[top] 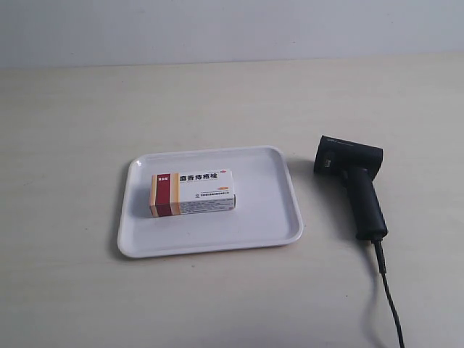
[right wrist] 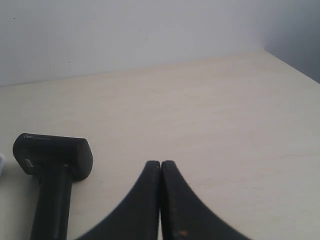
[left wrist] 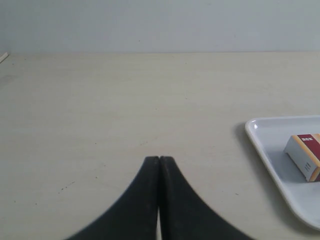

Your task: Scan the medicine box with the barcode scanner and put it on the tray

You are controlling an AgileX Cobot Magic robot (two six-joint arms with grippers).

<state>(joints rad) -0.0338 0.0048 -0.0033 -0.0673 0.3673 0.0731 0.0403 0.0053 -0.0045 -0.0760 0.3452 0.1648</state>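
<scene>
The medicine box [top: 192,193], white with a dark red and tan band at one end, lies flat inside the white tray [top: 279,206]. To the tray's right in the exterior view, the black barcode scanner [top: 355,181] lies on the table, its cable [top: 390,297] trailing toward the front edge. Neither arm shows in the exterior view. My left gripper [left wrist: 159,159] is shut and holds nothing; the tray [left wrist: 265,150] and the box [left wrist: 306,154] sit off to one side of it. My right gripper [right wrist: 160,163] is also shut and holds nothing, with the scanner [right wrist: 52,167] beside it.
The pale wooden table [top: 87,109] runs back to a plain light wall [top: 232,29]. The table's far corner edge [right wrist: 295,65] shows in the right wrist view.
</scene>
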